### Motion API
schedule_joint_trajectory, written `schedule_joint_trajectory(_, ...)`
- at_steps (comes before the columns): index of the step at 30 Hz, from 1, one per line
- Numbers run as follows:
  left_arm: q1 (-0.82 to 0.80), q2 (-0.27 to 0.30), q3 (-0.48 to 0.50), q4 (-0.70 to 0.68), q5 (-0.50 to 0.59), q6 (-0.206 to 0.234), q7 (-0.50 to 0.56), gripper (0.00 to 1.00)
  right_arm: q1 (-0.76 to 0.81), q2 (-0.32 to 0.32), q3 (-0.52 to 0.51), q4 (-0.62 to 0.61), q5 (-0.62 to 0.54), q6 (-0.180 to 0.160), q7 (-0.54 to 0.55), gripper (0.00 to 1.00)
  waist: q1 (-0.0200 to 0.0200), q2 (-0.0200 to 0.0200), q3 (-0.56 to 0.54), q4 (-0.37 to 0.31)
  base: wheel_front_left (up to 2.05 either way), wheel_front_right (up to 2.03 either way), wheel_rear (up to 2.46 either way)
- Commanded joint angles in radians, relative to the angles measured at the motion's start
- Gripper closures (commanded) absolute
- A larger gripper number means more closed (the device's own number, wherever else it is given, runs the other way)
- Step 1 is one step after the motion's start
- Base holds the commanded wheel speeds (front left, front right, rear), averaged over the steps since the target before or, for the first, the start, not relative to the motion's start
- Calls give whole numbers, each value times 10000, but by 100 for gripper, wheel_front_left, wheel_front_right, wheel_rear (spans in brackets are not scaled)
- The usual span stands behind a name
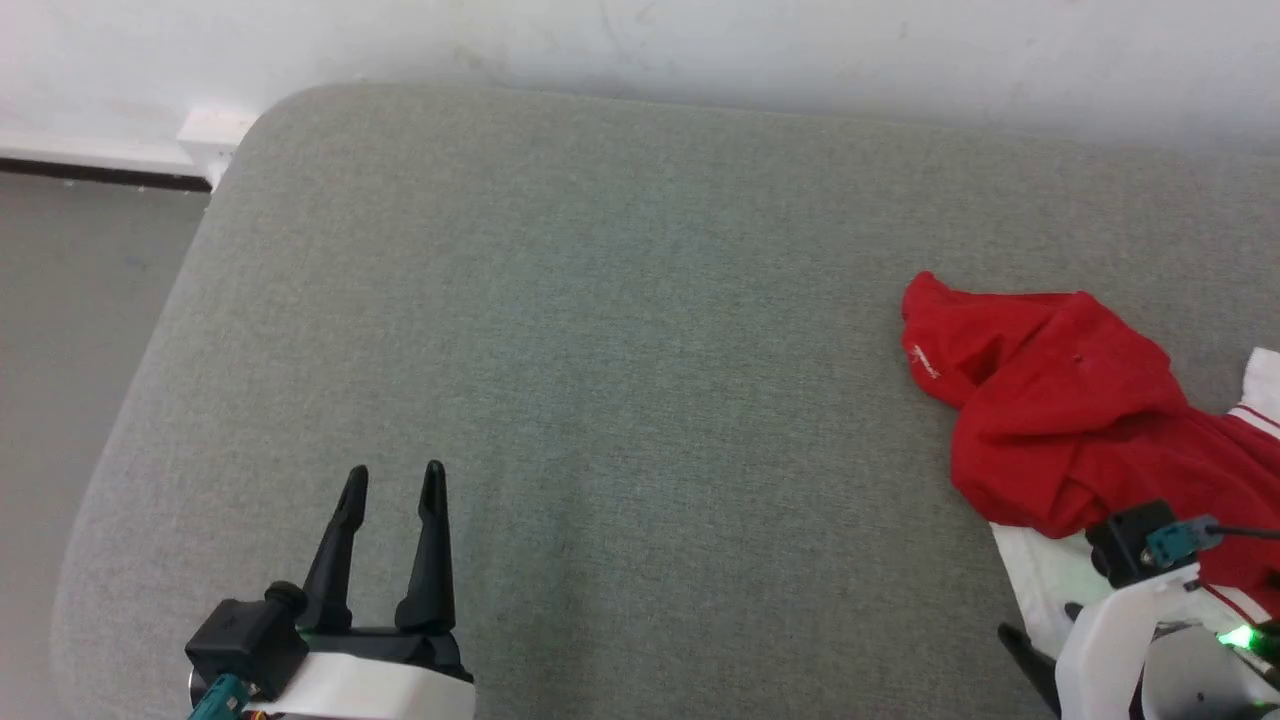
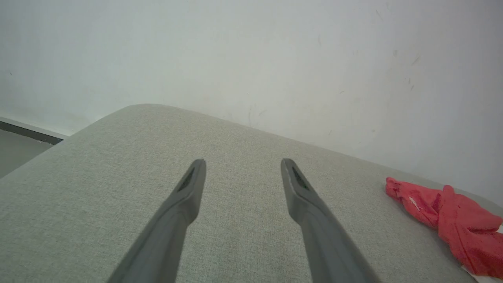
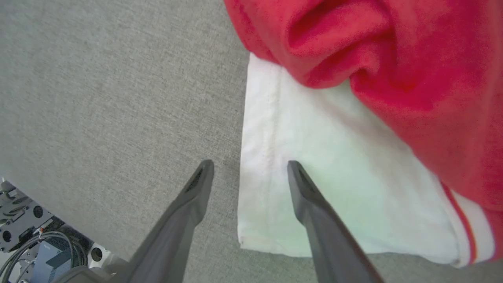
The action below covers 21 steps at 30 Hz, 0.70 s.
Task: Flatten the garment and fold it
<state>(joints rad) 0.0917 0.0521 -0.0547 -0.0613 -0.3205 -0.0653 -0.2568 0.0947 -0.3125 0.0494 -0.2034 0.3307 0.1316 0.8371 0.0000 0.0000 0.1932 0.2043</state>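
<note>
The garment (image 1: pixel 1060 420) lies crumpled at the right side of the grey padded surface, red with a white sleeve (image 3: pixel 334 188) spread flat beneath the red folds (image 3: pixel 412 59). Its letters and number are hidden. My right gripper (image 3: pixel 249 165) hangs open just above the sleeve's left edge, one finger over the white cloth and the other over bare grey fabric, holding nothing. My left gripper (image 1: pixel 394 478) stands open near the front left of the surface, far from the garment (image 2: pixel 452 220), with nothing between its fingers (image 2: pixel 198 173).
The grey padded surface (image 1: pixel 600 300) has a rounded far-left corner and meets a white wall (image 1: pixel 700 40) at the back. Bare floor (image 1: pixel 60 350) lies past its left edge. Part of the robot's base with cables (image 3: pixel 27 247) shows below the near edge.
</note>
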Motion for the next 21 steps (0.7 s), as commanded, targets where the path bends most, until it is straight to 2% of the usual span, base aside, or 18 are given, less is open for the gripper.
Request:
schedule_joint_trajectory(1,-139,-18,42,-18,-76,31,-49,0,150,4,33,48,20,-9,94,0,0,0,160,192,0,0,0)
schedule_joint_trajectory(11,-311,-18,20,6,-113,6,-49,0,64,-42,57,1171,-1181,-9,-787,0,0,0,345,361,0,0,0)
schedule_joint_trajectory(12,-317,-18,18,7,-105,5,-49,0,-4,10,33,1274,-1262,-9,-882,84,0,0,358,350,0,0,0)
schedule_joint_trajectory(13,-323,-18,17,8,-101,6,-49,0,-70,94,13,1359,-1329,-9,-964,100,0,0,361,337,0,0,0)
schedule_joint_trajectory(21,-360,-18,22,22,-142,44,-49,0,-601,619,319,940,-836,-9,-1389,100,0,0,207,159,0,0,0)
